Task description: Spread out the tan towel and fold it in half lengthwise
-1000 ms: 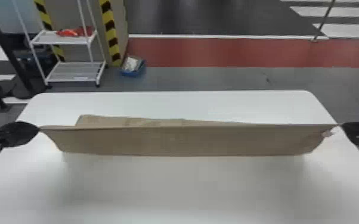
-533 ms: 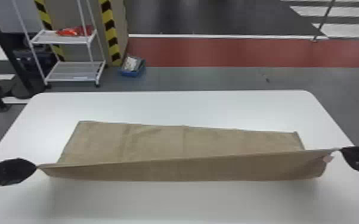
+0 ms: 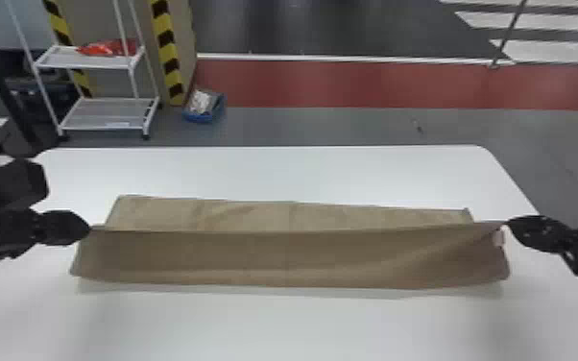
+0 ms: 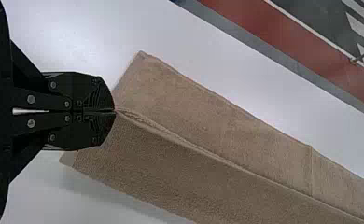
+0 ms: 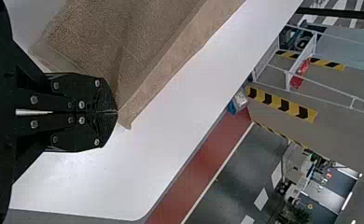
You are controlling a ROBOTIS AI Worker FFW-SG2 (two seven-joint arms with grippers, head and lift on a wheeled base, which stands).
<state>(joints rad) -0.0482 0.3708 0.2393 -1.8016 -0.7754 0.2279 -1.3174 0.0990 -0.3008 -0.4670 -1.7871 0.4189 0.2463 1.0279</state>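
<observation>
tan towel (image 3: 283, 257): stretched lengthwise between the two pincers, over the table (image 3: 273, 177); partly folded.
held edge (image 3: 293, 232): raised, running nearly straight from one side to the other in the head view, with a slight sag toward the middle.
near panel: hangs from the held edge on the robot's side, its bottom border bowed gently, a shadow along the white surface beside it.
far panel (image 3: 249, 214): lies on the table beyond the held edge, light creases noted; its far border slants slightly.
left pincer (image 3: 89, 228): at the towel's left end; in the left wrist view, the left pincer (image 4: 115, 110) has its fingers together, clamped on the end of the held edge.
right pincer (image 3: 506, 222): at the towel's right end; in the right wrist view, the right pincer (image 5: 117, 112) is closed tip to tip on the cloth near a corner. Diagonal folds run from the grip into the near panel.
pale tag (image 3: 498, 237): on the towel's right end, just beside the right pincer.
white rack (image 3: 105, 115): stands on the floor beyond the table, at left, a red item (image 3: 110, 47) on its upper shelf.
blue bin (image 3: 204, 115): on the floor, near the rack.
</observation>
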